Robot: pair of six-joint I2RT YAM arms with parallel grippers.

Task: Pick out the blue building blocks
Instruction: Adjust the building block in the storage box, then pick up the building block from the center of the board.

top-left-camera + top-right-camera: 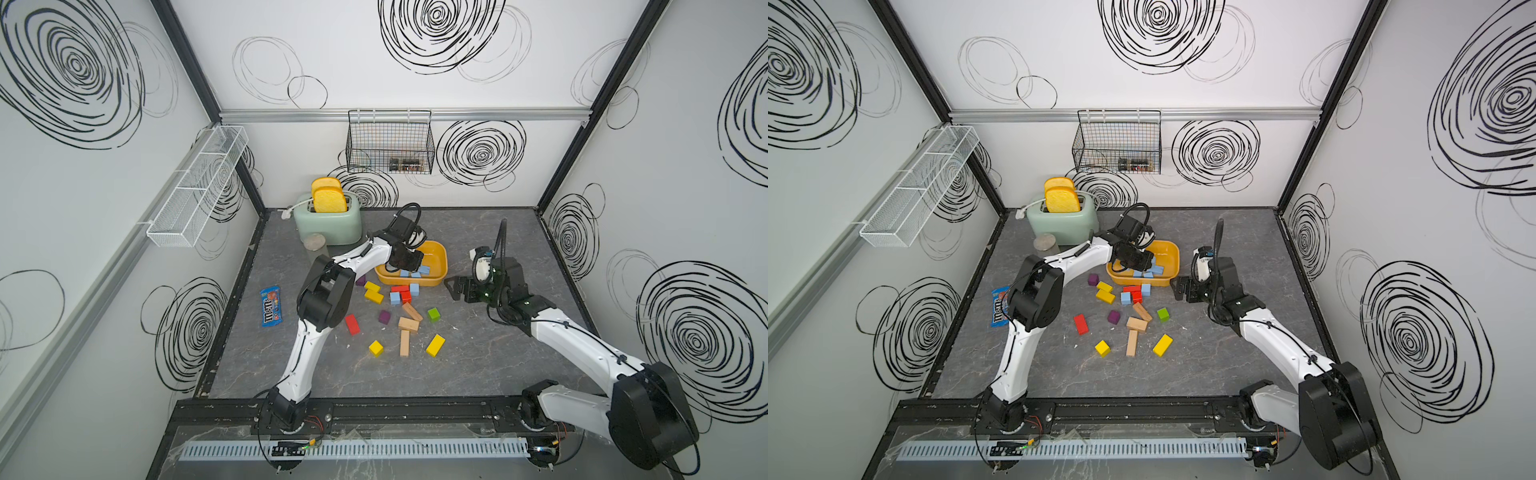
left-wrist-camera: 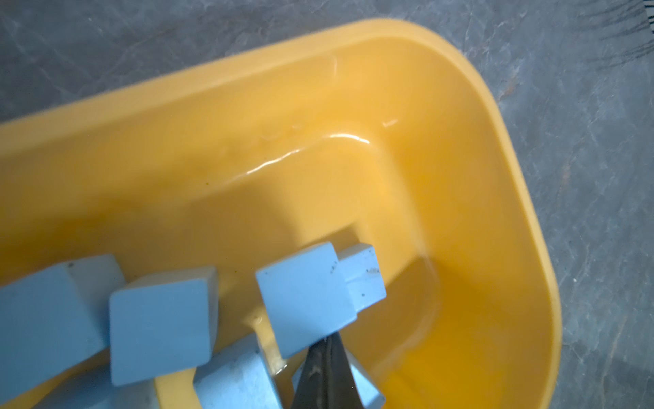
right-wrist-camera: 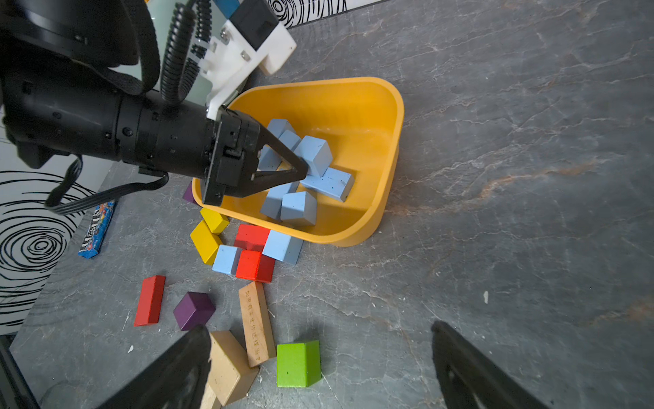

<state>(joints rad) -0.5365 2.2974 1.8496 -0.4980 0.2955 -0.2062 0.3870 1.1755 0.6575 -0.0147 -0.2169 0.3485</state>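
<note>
Several blue building blocks (image 3: 315, 152) lie heaped in the yellow bin (image 1: 443, 259), at its near left end (image 1: 1156, 269). My left gripper (image 3: 302, 170) reaches down into that heap and is shut, its pinched tip (image 2: 327, 340) touching a blue cube (image 2: 304, 301) with nothing between the fingers. Two more blue blocks (image 1: 414, 289) (image 1: 395, 298) rest on the table just in front of the bin, beside red blocks. My right gripper (image 1: 453, 286) hovers open to the right of the bin, low over the table near a green cube (image 3: 297, 363).
Red, yellow, purple, green and plain wooden blocks (image 1: 409, 324) are scattered in front of the bin. A mint toaster (image 1: 328, 224) with toast stands at the back left. A blue candy packet (image 1: 270, 306) lies at the left. A wire basket (image 1: 390, 141) hangs on the back wall.
</note>
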